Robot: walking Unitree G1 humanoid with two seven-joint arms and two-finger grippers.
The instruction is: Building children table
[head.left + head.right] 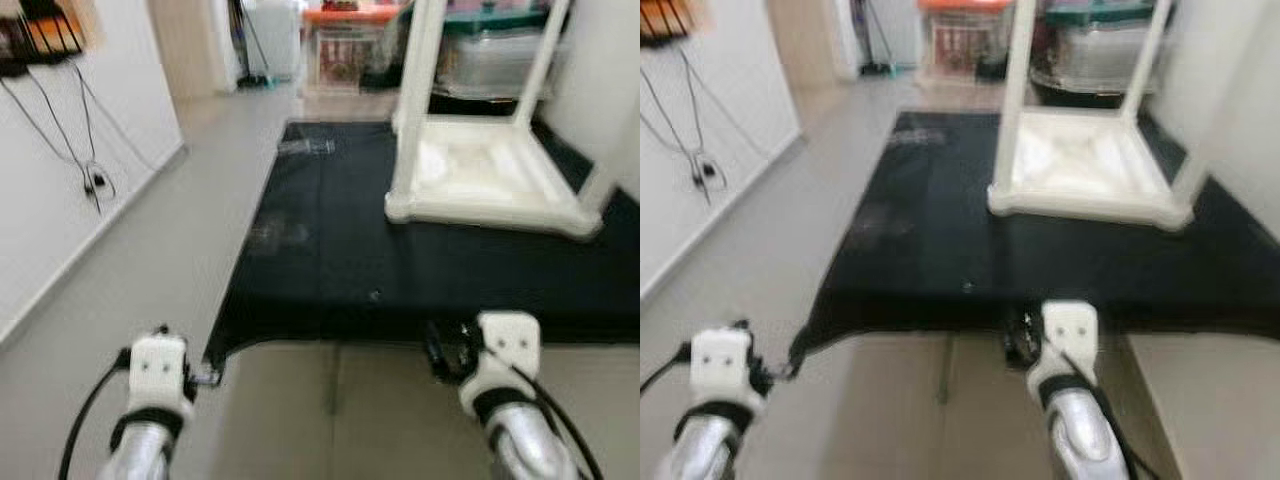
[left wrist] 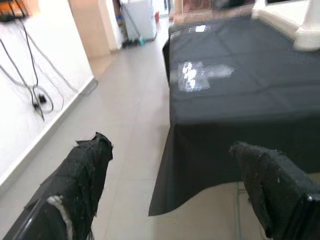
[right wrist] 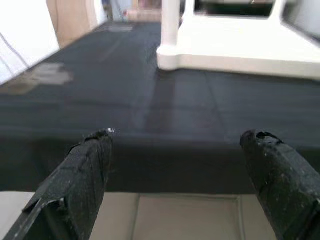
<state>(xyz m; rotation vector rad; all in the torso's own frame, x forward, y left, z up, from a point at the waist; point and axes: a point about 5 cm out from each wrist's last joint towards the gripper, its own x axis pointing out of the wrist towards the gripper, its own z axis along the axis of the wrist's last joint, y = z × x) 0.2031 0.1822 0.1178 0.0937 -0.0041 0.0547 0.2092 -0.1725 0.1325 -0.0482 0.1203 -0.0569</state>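
A white children's table (image 1: 490, 180) lies upside down on a black cloth-covered platform (image 1: 330, 250), its legs pointing up. The table's corner (image 3: 172, 55) also shows in the right wrist view, beyond the cloth's near edge. My left gripper (image 2: 175, 165) is open, held low off the platform's front left corner (image 2: 165, 200). My right gripper (image 3: 177, 155) is open too, just before the platform's front edge, with nothing between its fingers. Both arms (image 1: 155, 385) reach forward at the bottom of the head views.
A white wall with hanging cables (image 1: 90, 180) runs along the left. Grey tiled floor (image 1: 150, 260) leads back to a doorway. Plastic storage boxes (image 1: 345, 45) stand behind the platform. A white wall (image 1: 1240, 100) is close on the right.
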